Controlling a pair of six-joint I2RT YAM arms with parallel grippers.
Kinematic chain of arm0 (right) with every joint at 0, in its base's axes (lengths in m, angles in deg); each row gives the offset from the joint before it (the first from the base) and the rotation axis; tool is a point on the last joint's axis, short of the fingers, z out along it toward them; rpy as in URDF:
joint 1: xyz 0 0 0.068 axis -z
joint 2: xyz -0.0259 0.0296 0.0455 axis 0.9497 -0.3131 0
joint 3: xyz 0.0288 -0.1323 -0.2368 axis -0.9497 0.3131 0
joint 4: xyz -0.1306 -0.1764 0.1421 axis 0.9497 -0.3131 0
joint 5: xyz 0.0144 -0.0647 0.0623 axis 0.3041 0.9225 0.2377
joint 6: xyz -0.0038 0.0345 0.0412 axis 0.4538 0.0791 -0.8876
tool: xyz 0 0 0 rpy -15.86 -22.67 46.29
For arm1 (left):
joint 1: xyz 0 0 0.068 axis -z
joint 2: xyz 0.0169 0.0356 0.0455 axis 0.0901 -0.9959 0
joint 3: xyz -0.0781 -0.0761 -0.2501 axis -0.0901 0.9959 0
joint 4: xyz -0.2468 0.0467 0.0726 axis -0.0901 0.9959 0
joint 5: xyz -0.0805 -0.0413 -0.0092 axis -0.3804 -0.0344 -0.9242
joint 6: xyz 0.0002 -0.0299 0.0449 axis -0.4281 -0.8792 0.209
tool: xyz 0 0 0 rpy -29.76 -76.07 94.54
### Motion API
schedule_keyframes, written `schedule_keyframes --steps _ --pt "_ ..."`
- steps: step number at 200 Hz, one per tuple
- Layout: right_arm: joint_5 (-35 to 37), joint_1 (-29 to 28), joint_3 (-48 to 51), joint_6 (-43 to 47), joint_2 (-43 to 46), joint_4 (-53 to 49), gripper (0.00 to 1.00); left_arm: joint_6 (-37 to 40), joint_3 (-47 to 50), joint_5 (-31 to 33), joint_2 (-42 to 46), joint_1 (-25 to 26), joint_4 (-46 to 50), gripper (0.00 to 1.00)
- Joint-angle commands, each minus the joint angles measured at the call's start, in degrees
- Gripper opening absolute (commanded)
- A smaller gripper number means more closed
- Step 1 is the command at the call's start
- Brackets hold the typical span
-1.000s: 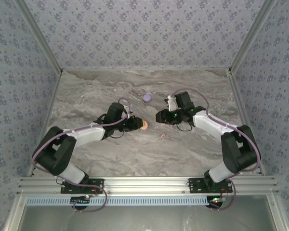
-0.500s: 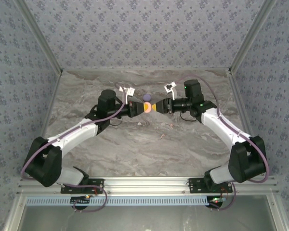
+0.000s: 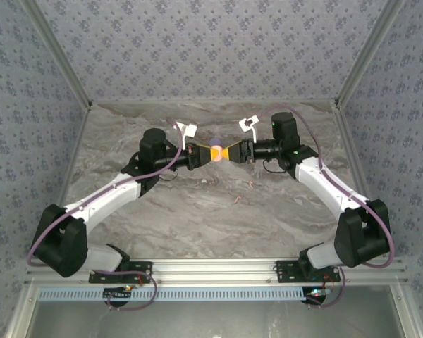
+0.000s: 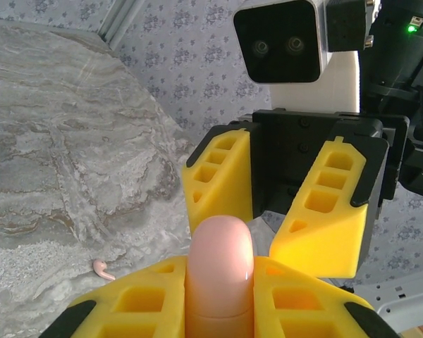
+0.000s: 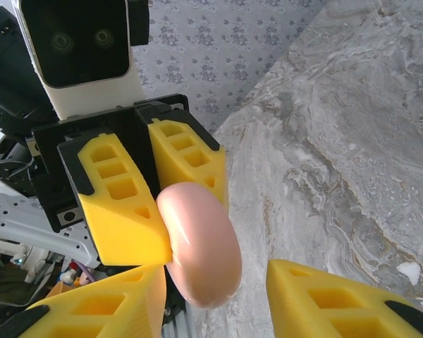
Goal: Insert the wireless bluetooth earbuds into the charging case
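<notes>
Grey marble-veined stone tabletop (image 3: 127, 134), flat and matt, with aluminium rails along its near edge. Toward the far middle of it, a small lavender round disc (image 3: 215, 139), partly covered from above, just its upper edge in sight. Nearer and right of centre, well apart from that disc, a tiny pale pinkish-orange curved earbud (image 3: 237, 199) flat on the stone. From the left wrist, a pinkish curved piece (image 4: 102, 269) on bare marble (the same one or a second, not clear). From the right wrist, a tiny whitish speck (image 5: 409, 272) on the marble.
</notes>
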Motion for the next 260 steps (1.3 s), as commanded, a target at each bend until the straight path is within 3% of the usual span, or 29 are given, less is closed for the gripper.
schedule_keyframes --steps 1,74,171,215,260 --pt "-2.9 0.4 -1.5 -1.3 0.7 2.3 0.42 0.8 -2.0 -2.2 1.5 -0.2 -3.6 0.15" --pt "-4.1 0.0 -1.8 -1.6 0.0 3.0 0.35 0.1 -2.1 -2.7 1.2 -0.2 -5.1 0.15" --pt "-4.5 -0.8 -2.8 -1.0 -0.4 2.4 0.33 -1.1 -2.0 -3.6 0.1 -0.1 -6.4 0.15" --pt "-4.2 -1.0 -3.7 -0.1 -0.5 0.5 0.18 -1.1 -2.1 -3.6 -0.1 0.1 -6.3 0.16" --pt "-3.2 -0.6 -3.8 0.2 0.6 -0.6 0.16 0.0 -2.3 -3.2 0.2 0.0 -3.5 0.39"
